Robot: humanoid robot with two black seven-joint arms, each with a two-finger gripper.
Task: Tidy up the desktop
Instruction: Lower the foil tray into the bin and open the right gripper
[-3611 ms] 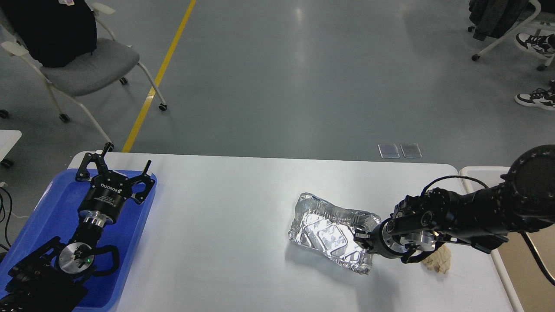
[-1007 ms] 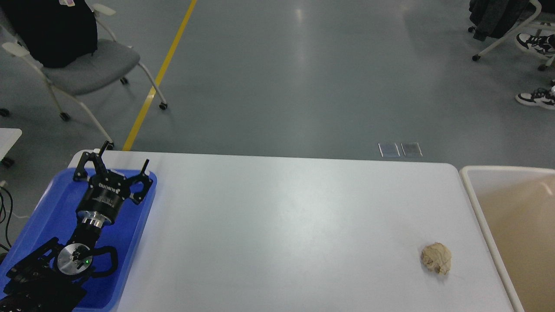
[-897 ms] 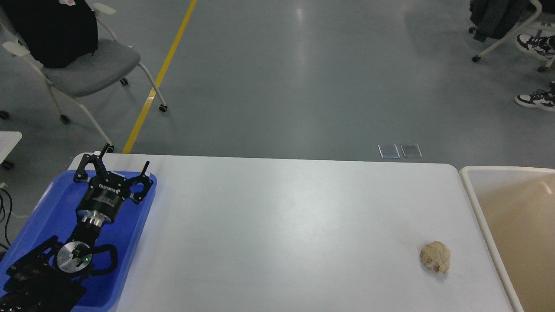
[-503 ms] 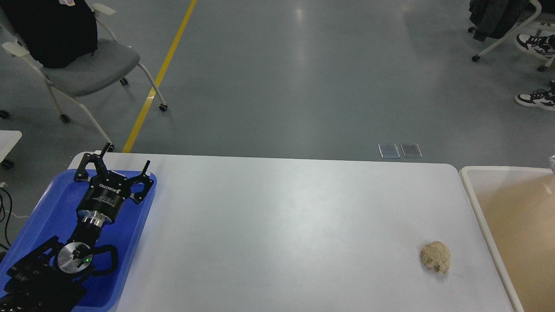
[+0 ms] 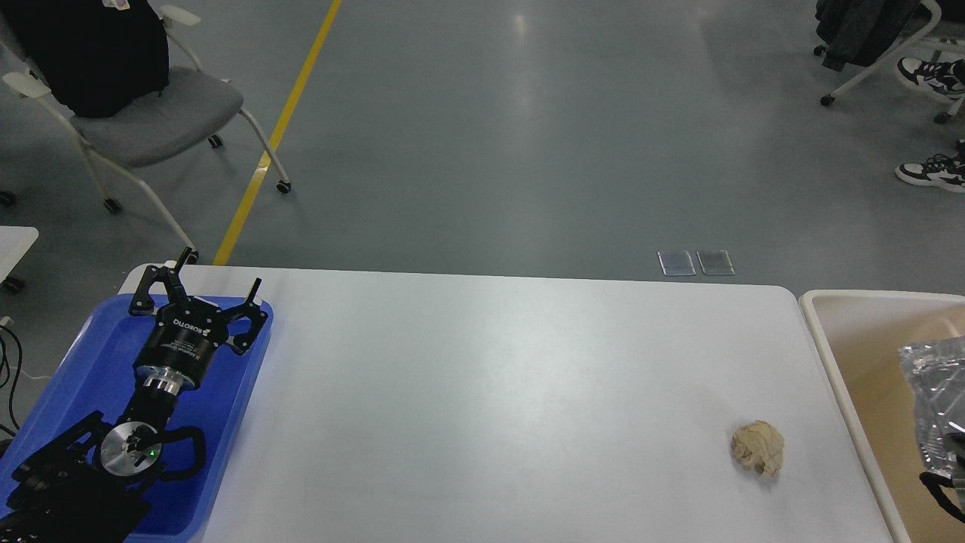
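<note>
At the near left edge, black left arm over a blue tray (image 5: 90,362), lower links cut off by the frame. On its wrist, a silver disc with a tiny green light. Farther up, left claw (image 5: 197,290) above the tray's far end, fingers spread wide, holding nothing; white lettering on its black body, reading "ROBOTIQ". The fingertips hang well above the tray.

At the near right edge, a scrap of black loop (image 5: 942,494), most likely part of the right arm, nearly all out of frame. Right claw itself hidden or cut off, so open or closed cannot be told. Just above that scrap, a crinkled foil container (image 5: 931,400), shiny and clear-looking, cut by the frame's right side, over the inside of a cream-rimmed bin (image 5: 829,343). Held in the right claw.

Wide white desk (image 5: 490,392) with rounded corners across the middle, between tray and bin, bin just beside its right end. Near the desk's right front, a small crumpled tan paper wad (image 5: 758,448), alone, well apart from the left claw and close to the bin's rim.

Beyond the desk, grey floor with two small clear squares (image 5: 695,262) just past the far edge. Yellow line (image 5: 279,128) slanting up the floor at left. Far left, a grey-seated wheeled chair (image 5: 143,113) with a black bag or garment on it, partly cut off. Far right corner, another chair's legs and black-and-white sneakers (image 5: 931,170), mostly out of frame.
</note>
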